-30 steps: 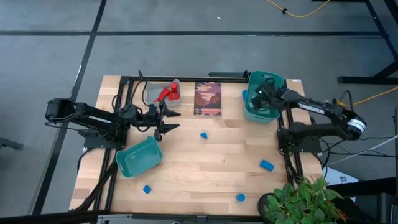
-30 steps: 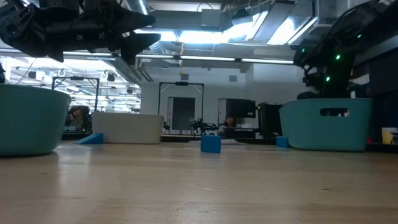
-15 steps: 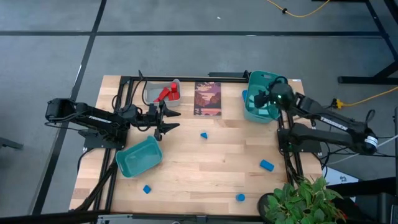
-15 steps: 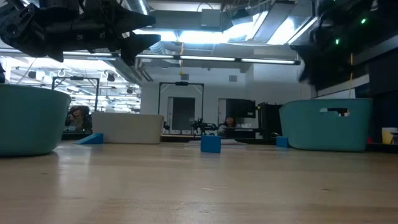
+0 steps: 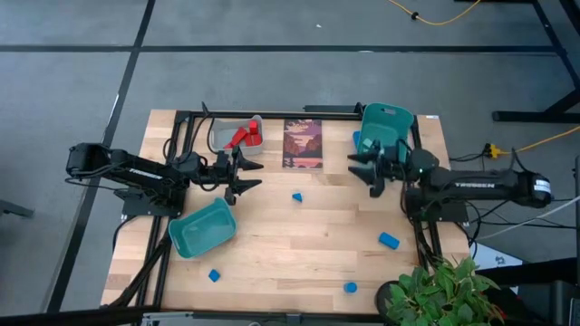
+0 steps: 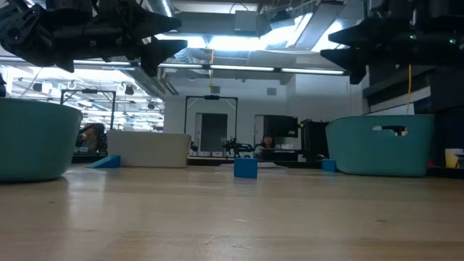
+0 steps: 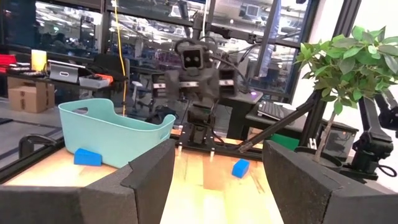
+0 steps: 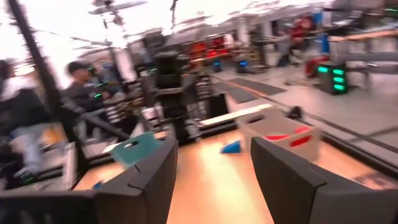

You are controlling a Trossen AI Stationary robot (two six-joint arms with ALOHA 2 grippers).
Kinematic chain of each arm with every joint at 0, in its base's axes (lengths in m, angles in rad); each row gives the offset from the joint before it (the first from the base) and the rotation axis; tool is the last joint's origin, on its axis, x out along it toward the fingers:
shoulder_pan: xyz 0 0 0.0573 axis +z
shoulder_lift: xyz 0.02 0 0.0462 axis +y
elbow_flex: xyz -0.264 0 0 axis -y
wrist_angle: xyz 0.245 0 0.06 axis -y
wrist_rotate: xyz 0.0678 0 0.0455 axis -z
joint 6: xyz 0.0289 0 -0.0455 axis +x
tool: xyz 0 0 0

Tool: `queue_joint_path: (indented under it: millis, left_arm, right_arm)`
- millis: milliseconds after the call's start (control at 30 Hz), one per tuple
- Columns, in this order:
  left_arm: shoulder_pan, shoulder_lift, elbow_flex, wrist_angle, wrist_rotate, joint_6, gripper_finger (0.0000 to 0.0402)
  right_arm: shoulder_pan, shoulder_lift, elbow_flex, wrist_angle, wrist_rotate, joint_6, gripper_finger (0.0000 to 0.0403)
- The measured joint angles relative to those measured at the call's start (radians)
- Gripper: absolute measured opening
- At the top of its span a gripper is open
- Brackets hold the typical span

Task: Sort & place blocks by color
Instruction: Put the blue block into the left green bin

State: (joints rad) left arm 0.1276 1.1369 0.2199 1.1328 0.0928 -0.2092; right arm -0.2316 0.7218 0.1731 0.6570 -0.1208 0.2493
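Two dark arms reach over the wooden table (image 5: 299,235) from its left and right edges. Largest on it is the teal bin (image 5: 385,136) at the back right corner, upright, then a second teal bin (image 5: 204,228) turned askew near the left edge toward the front, then the grey bin (image 5: 234,134) at the back left, with red blocks (image 5: 245,135) lying in it. A dark picture card (image 5: 303,143) lies flat at the back edge between the grey bin and the right-hand teal one. The left gripper (image 5: 237,172) hangs in the air just in front of the grey bin, its fingers spread apart and holding nothing. The right gripper (image 5: 362,169) hangs just in front of the right-hand teal bin, fingers likewise parted and empty. Five small blue blocks lie loose on the bare wood: one (image 5: 296,196) near the middle of the table, between the two grippers, one (image 5: 389,240) by the right edge, one (image 5: 350,287) at the front edge toward the right, one (image 5: 214,275) at the front left, just in front of the askew bin, and one beside the right-hand teal bin.
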Motion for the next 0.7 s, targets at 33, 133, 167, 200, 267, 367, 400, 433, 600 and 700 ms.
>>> queue_joint_path:
  millis: [33, 133, 167, 200, 267, 367, 400, 433, 600, 700]
  left_arm:
    - [0.000, 0.000, 0.000, 0.000, 0.000, 0.002, 0.0236]
    - [0.000, 0.000, 0.000, 0.000, -0.002, 0.007, 0.0236]
    - [0.000, 0.000, 0.000, 0.000, -0.007, 0.008, 0.0236]
    - [0.000, 0.000, 0.000, 0.000, -0.015, 0.009, 0.0236]
    - [0.000, 0.000, 0.000, 0.000, -0.032, 0.010, 0.0236]
    - [0.000, 0.000, 0.000, 0.000, -0.038, 0.015, 0.0236]
    - [0.000, 0.000, 0.000, 0.000, -0.039, 0.021, 0.0236]
    - [0.000, 0.000, 0.000, 0.000, -0.039, 0.027, 0.0236]
    - [0.001, 0.000, 0.000, 0.000, -0.061, 0.037, 0.0236]
    - [0.000, 0.000, 0.000, -0.007, -0.096, 0.031, 0.0236]
  right_arm:
    - [0.018, 0.011, -0.005, 0.019, -0.011, -0.016, 0.0209]
    - [0.072, 0.038, -0.004, 0.038, -0.015, -0.080, 0.0209]
    - [0.085, 0.044, -0.004, 0.036, -0.015, -0.107, 0.0209]
    - [0.096, 0.049, -0.004, 0.036, -0.015, -0.130, 0.0209]
    - [0.108, 0.053, -0.004, 0.044, -0.014, -0.152, 0.0209]
    - [0.111, 0.056, -0.004, 0.048, -0.013, -0.157, 0.0209]
    - [0.111, 0.056, -0.004, 0.050, -0.013, -0.157, 0.0209]
    - [0.111, 0.056, -0.004, 0.050, -0.013, -0.157, 0.0209]
    - [0.111, 0.056, -0.004, 0.050, -0.012, -0.157, 0.0209]
    - [0.111, 0.056, -0.004, 0.050, -0.012, -0.157, 0.0209]
